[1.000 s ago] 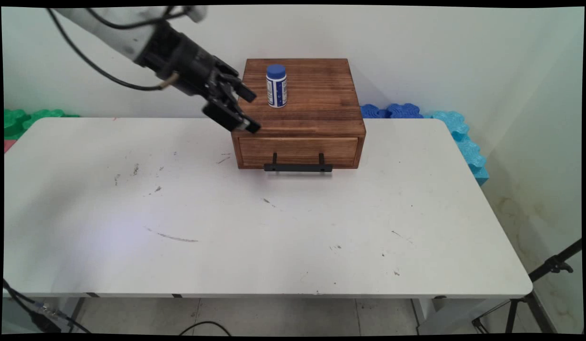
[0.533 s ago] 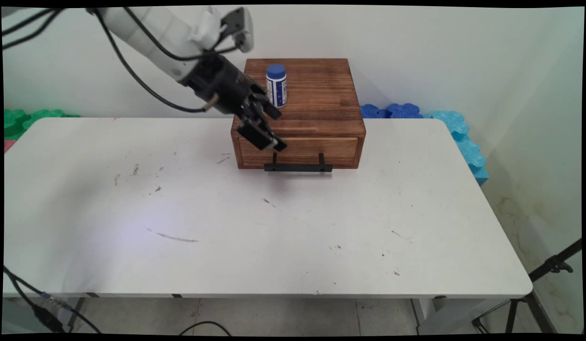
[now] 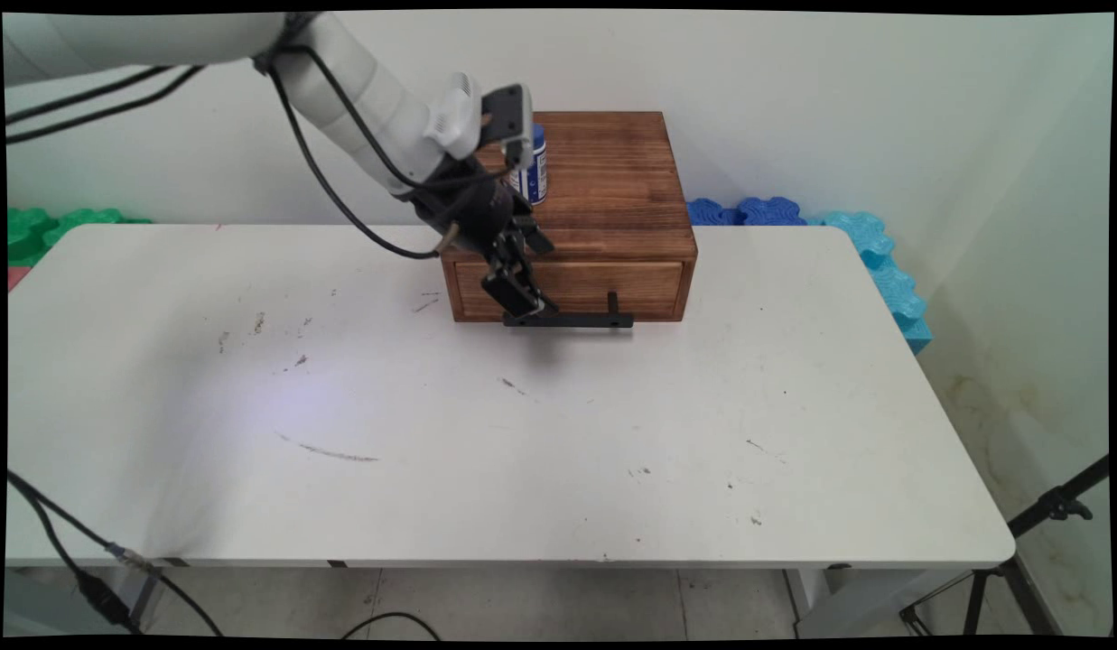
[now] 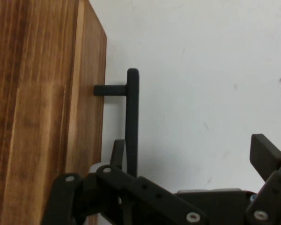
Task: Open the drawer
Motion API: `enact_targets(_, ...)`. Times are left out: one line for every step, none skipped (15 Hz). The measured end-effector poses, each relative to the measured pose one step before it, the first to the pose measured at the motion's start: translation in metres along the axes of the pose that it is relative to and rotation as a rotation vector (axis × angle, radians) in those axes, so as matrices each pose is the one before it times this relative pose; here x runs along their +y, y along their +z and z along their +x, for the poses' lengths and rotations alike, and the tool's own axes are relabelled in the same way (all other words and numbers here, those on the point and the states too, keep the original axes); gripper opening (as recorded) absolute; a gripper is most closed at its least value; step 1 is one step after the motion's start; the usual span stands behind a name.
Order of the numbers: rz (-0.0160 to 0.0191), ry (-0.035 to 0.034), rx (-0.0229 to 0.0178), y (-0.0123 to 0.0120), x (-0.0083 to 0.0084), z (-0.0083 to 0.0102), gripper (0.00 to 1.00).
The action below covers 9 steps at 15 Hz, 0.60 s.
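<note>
A brown wooden box (image 3: 612,181) with one drawer (image 3: 630,287) stands at the back of the white table (image 3: 522,451). A black bar handle (image 3: 585,320) runs along the drawer's front. My gripper (image 3: 542,278) hangs open at the handle's left end. In the hand view the handle (image 4: 132,122) rises between the two fingers of my gripper (image 4: 189,147), the left one lying between the bar and the drawer front (image 4: 86,117). Neither finger visibly presses on the bar. A white bottle (image 3: 539,176) with a blue label stands on the box, half hidden by my wrist.
Blue foam pieces (image 3: 748,212) and cyan ones (image 3: 883,262) lie behind the table's right end, green ones (image 3: 43,226) at the left. A black tripod (image 3: 1046,515) stands at the lower right. Black cables hang from the arm.
The arm has swung right and down, from left of the box's top to the drawer front. The gripper stayed open and now straddles the handle's left end; the wrist now covers part of the bottle.
</note>
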Motion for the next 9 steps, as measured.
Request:
enact_targets(0.00168, 0.00682, -0.01198, 0.00645, -0.00174, -0.00045, 1.0)
enact_targets(0.00046, 0.00423, -0.00757, 0.00418, -0.00106, -0.0005, 1.0)
enact_targets(0.00056, 0.0057, -0.01071, 0.006, -0.00149, -0.0009, 1.0)
enact_targets(0.00083, 0.00353, -0.00643, 0.00406, -0.00109, -0.0006, 1.0)
enact_targets(0.00098, 0.00481, -0.0091, 0.00592, -0.0016, -0.00084, 1.0)
enact_targets(0.00155, 0.00344, -0.00856, 0.00684, -0.00211, -0.0008, 1.0)
enact_targets(0.00162, 0.00376, -0.00868, 0.00674, -0.00217, -0.00082, 1.0)
enact_targets(0.00126, 0.00316, -0.00711, 0.00554, -0.00181, -0.00069, 1.0)
enact_targets(0.00033, 0.00121, -0.00427, 0.00367, -0.00117, -0.00048, 1.0)
